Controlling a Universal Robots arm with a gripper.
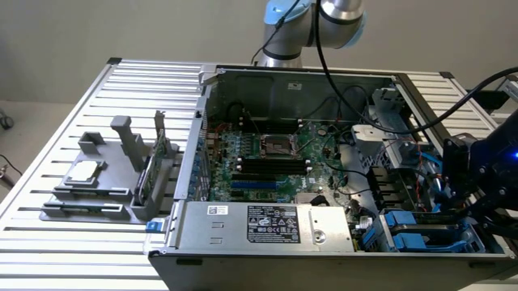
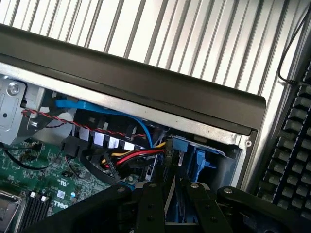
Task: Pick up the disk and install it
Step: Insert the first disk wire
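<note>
- Disk (image 2: 169,194): seen edge-on as a thin pale strip with blue plastic beside it, pinched between the jaws.
- Jaws: drawn close together and grasping it, held over the drive-bay corner of the open computer case (image 1: 202,115), at the lower right of the exterior view.
- Blue drive carriers (image 1: 414,235) sit in that bay, just beside the black wrist (image 1: 477,182).
- Power supply (image 1: 267,223) lies along the case's near edge, with the motherboard (image 1: 267,160) behind it.
- Grey holder (image 1: 97,188) carrying a CPU chip (image 1: 85,172) rests on the slatted worktop (image 1: 73,254), lower left, beside the case.
</note>
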